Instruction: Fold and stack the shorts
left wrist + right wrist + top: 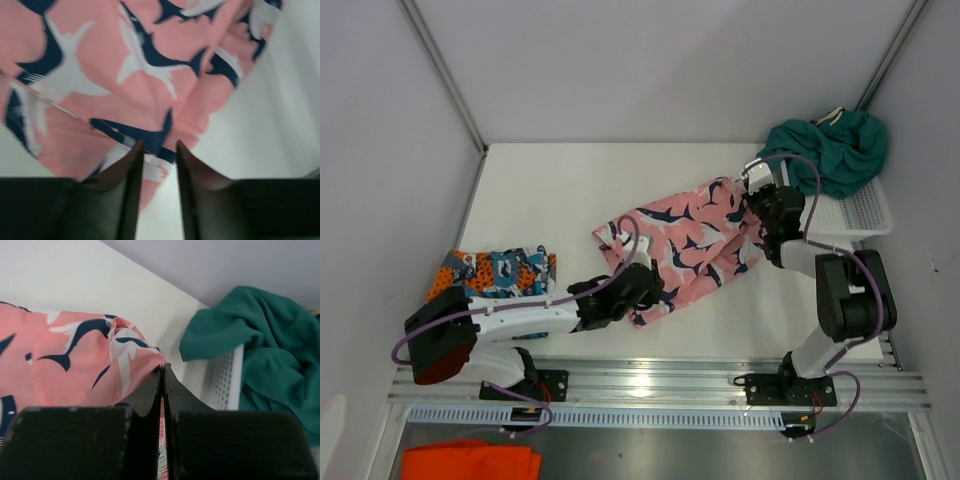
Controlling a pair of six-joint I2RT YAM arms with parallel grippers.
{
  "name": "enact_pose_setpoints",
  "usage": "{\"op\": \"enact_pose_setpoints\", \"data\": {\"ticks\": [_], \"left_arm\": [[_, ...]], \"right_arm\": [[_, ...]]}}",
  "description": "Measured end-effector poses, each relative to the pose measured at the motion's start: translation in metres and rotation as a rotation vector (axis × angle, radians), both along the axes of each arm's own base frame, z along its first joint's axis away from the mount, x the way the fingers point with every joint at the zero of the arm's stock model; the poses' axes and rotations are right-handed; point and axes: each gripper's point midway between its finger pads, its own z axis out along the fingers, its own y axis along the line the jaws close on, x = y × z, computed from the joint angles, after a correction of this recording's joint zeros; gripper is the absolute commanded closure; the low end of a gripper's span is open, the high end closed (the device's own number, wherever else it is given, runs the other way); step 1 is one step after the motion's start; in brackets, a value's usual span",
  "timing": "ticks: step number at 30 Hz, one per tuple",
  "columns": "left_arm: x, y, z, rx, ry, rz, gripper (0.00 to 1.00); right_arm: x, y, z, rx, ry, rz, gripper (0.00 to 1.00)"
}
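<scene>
The pink shark shorts (685, 240) lie spread and rumpled mid-table. My left gripper (655, 292) sits at their near-left corner, its jaws a little apart over the hem of the pink shorts (150, 65); in the left wrist view that gripper (159, 145) is open, with table showing in the gap. My right gripper (756, 207) is at the far-right corner, and in the right wrist view it (163, 368) is shut on a pinch of the pink shorts (75, 365). The blue and orange print shorts (496, 272) lie folded at the left. The teal shorts (832, 150) are heaped on the basket.
A white mesh basket (868, 212) stands at the right edge under the teal shorts (260, 340); its wall (225, 380) is right beside my right fingers. An orange cloth (470, 462) lies below the table's front rail. Walls close in the table's back and sides.
</scene>
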Motion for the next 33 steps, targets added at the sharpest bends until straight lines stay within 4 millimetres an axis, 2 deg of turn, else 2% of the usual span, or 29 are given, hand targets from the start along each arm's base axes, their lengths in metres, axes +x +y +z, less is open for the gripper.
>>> {"op": "enact_pose_setpoints", "data": {"ticks": [1, 3, 5, 7, 12, 15, 21, 24, 28, 30, 31, 33], "left_arm": [[0.009, 0.009, -0.002, 0.002, 0.011, 0.012, 0.42], [0.021, 0.029, -0.006, 0.016, 0.027, 0.023, 0.23], [0.023, 0.041, -0.006, 0.038, 0.031, 0.014, 0.06], [0.017, 0.041, -0.002, 0.053, 0.026, -0.043, 0.01], [-0.008, 0.033, -0.001, 0.149, 0.013, -0.218, 0.02], [-0.023, 0.023, 0.004, 0.204, -0.015, -0.326, 0.09], [-0.038, 0.008, 0.011, 0.304, -0.087, -0.464, 0.08], [-0.036, 0.016, 0.004, 0.365, -0.091, -0.437, 0.04], [-0.023, 0.035, -0.011, 0.421, -0.029, -0.292, 0.05], [-0.019, 0.042, -0.019, 0.412, 0.022, -0.222, 0.07], [-0.017, 0.046, -0.024, 0.390, 0.049, -0.186, 0.11], [-0.011, 0.057, -0.036, 0.306, 0.129, -0.121, 0.13]], "right_arm": [[-0.008, -0.003, 0.008, -0.006, 0.001, -0.029, 1.00], [-0.022, 0.003, 0.017, -0.014, 0.000, -0.052, 1.00], [-0.039, 0.003, 0.024, -0.023, 0.004, -0.087, 1.00], [-0.054, 0.000, 0.025, -0.031, 0.016, -0.118, 1.00], [-0.088, -0.014, 0.004, -0.048, 0.096, -0.195, 1.00], [-0.106, -0.008, -0.008, -0.052, 0.133, -0.200, 1.00], [-0.127, -0.001, -0.016, -0.007, 0.177, -0.240, 1.00], [-0.138, 0.005, -0.017, 0.016, 0.200, -0.255, 1.00], [-0.154, 0.019, -0.015, 0.032, 0.193, -0.244, 1.00], [-0.161, 0.021, -0.018, 0.034, 0.194, -0.245, 1.00], [-0.164, 0.019, -0.021, 0.033, 0.195, -0.254, 1.00], [-0.169, 0.016, -0.026, 0.025, 0.200, -0.268, 1.00]]}}
